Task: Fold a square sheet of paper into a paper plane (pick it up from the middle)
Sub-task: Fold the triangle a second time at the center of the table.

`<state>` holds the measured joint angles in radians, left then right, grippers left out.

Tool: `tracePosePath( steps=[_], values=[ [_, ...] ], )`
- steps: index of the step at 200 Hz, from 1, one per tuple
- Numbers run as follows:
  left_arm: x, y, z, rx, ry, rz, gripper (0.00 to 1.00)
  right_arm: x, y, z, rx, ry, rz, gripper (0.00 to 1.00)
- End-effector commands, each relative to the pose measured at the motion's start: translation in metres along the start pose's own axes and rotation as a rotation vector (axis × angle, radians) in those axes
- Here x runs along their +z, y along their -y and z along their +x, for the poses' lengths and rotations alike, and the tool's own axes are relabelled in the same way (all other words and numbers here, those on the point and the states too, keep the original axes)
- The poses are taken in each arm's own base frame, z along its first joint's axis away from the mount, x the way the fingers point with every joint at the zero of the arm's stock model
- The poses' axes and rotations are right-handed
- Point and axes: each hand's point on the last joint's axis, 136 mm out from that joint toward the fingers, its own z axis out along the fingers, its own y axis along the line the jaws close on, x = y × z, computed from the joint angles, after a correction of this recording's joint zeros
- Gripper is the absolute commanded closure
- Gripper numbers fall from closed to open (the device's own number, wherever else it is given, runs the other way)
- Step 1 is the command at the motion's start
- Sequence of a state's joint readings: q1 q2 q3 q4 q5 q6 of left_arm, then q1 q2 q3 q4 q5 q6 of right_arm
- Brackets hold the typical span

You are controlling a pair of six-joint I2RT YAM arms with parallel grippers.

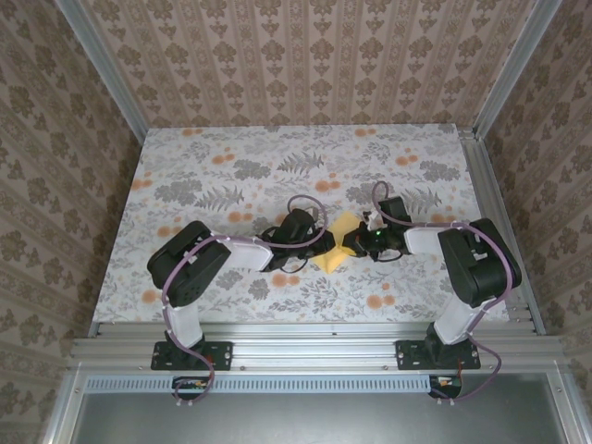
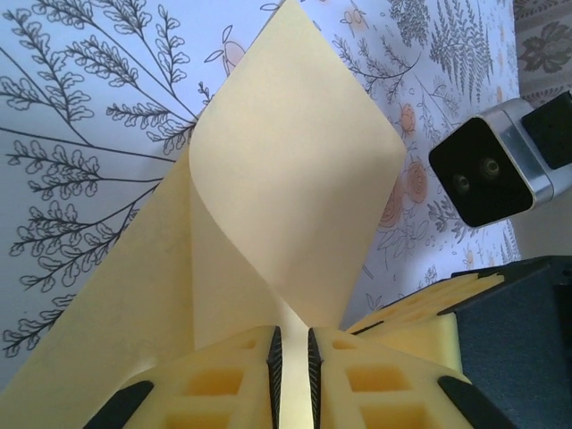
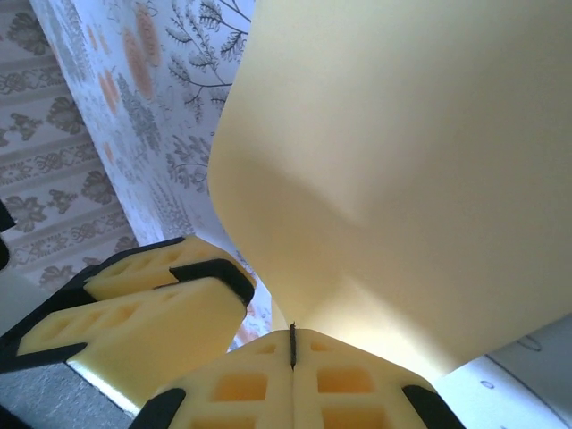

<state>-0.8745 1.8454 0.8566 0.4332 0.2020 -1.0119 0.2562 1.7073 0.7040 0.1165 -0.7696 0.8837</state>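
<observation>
Robot lab test cell: aluminium-profile frame (image 1: 314, 344) across lower frame, damask-papered panels (image 1: 305, 65) boxing three sides, floral-print bench (image 1: 203, 176) centre, left arm (image 1: 190, 264) and right arm (image 1: 476, 264) bolted at bottom edge.

Top view sits high behind both arm bases, looking down on the whole floral-print counter (image 1: 231, 176). Wrist views sit very close behind the left claw (image 2: 291, 353) and right claw (image 3: 292, 340), facing along the fingers. All three share the thin pale-yellow square sheet of paper (image 1: 344, 227) mid-counter.

right hand (image 3: 292, 344) clamped on square sheet of paper (image 3: 402, 161), paper bowing upward, floral table (image 3: 179, 107) behind
</observation>
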Motion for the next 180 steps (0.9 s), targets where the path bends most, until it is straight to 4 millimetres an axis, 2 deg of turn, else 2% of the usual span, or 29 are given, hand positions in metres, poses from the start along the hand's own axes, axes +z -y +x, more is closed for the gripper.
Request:
tracePosePath(
  steps=[1,31,54,114,180],
  values=[
    [-0.011,-0.003,-0.003,0.062,-0.004,-0.056,0.81,0.001,0.011,-0.001,-0.036,-0.010,0.073,0.98],
    [-0.018,-0.026,0.008,0.126,-0.075,-0.198,0.81,0.003,0.017,-0.002,-0.047,-0.015,0.094,0.98],
    [-0.022,-0.035,0.014,0.168,-0.111,-0.263,0.81,0.004,0.017,-0.004,-0.059,-0.015,0.100,0.98],
    [-0.016,-0.047,0.022,0.216,-0.174,-0.322,0.81,0.001,0.016,-0.006,-0.104,-0.019,0.134,0.99],
    [-0.019,-0.061,0.035,0.256,-0.239,-0.378,0.81,-0.003,0.015,-0.013,-0.187,-0.030,0.201,0.99]
  ],
)
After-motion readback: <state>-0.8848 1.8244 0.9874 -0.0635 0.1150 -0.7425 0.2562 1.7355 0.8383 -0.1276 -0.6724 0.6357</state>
